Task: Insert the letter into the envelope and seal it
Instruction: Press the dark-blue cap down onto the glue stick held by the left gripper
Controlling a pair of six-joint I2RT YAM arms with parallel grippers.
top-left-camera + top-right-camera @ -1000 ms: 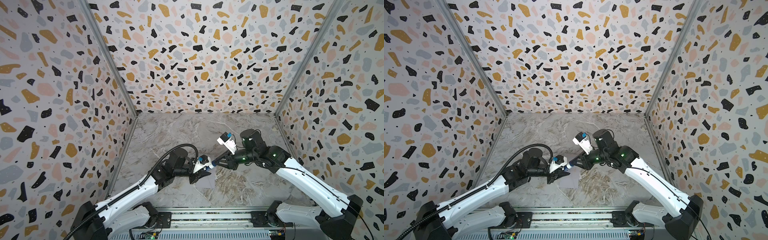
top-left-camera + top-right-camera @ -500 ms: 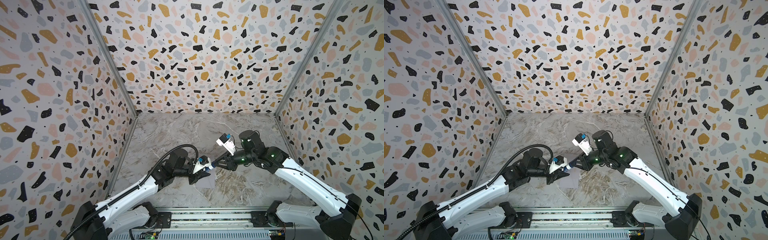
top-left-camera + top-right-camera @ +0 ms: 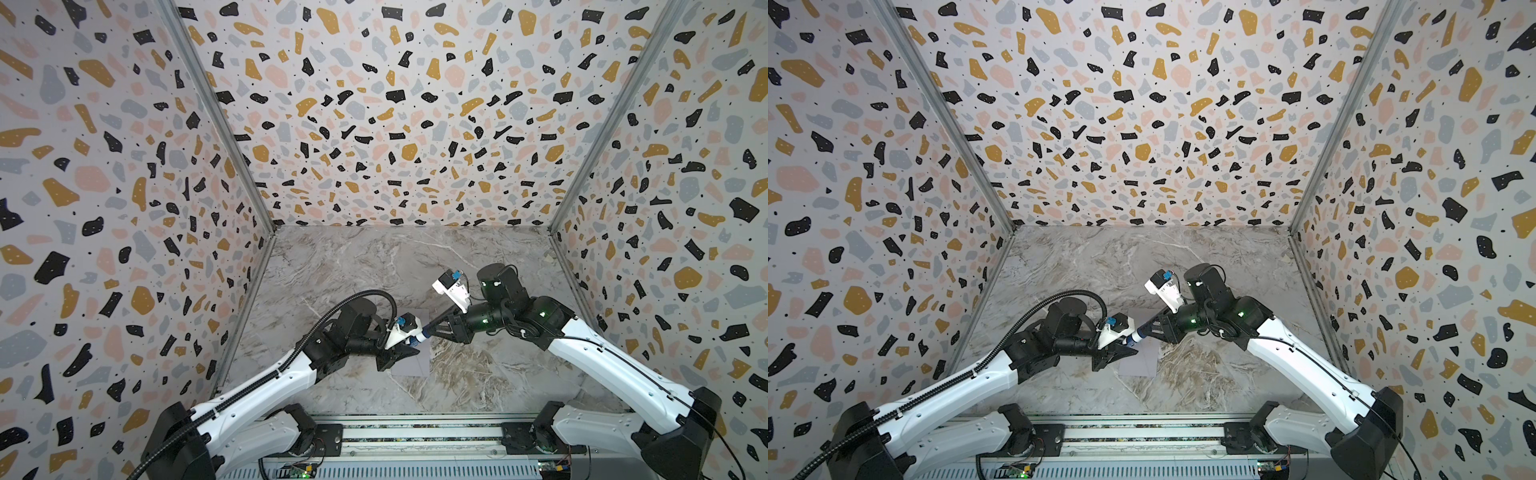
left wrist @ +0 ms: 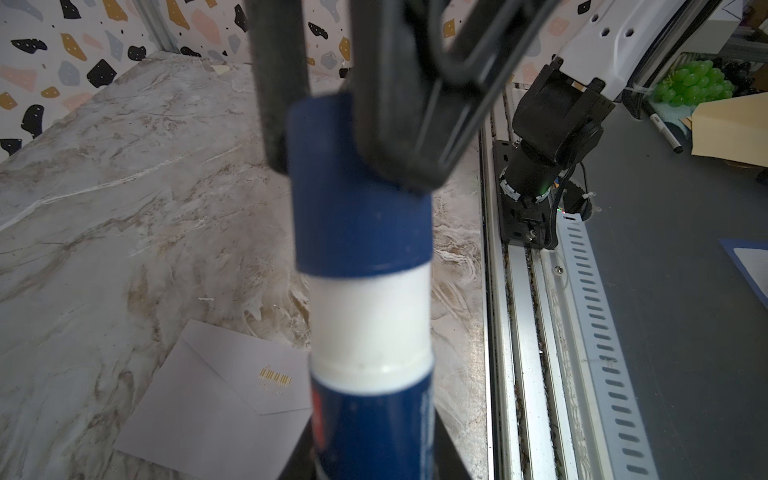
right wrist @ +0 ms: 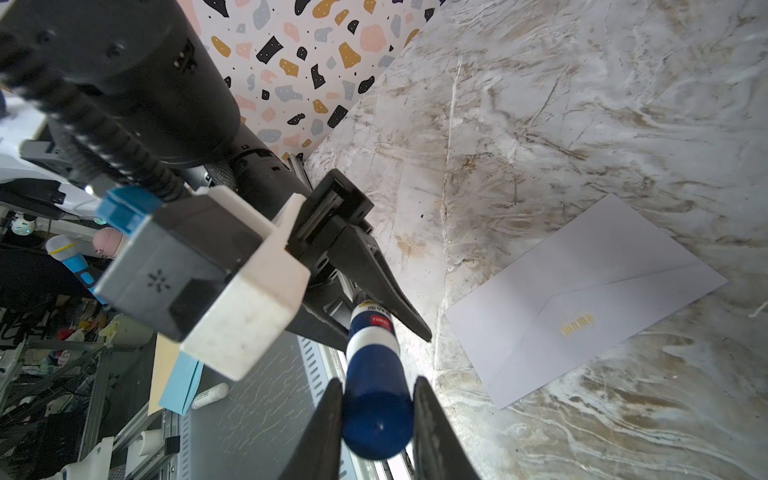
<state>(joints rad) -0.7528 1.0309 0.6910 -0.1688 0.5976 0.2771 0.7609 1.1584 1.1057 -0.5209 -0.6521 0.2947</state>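
The envelope [image 3: 412,366] lies flat on the counter [image 3: 353,270], flap folded down, lower centre in both top views, under the meeting jaws and untouched. Left gripper [image 5: 382,324] grips a blue glue stick [image 5: 376,365] by its body; right gripper [image 5: 377,386] clamps its cap end.

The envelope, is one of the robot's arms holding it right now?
No, the envelope lies flat on the table, while the left fingers and right fingers both grip a glue stick.

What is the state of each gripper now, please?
Left gripper: closed on the labelled body of the blue-and-white cylindrical plastic glue stick.
Right gripper: closed on the same stick's plain blue end.
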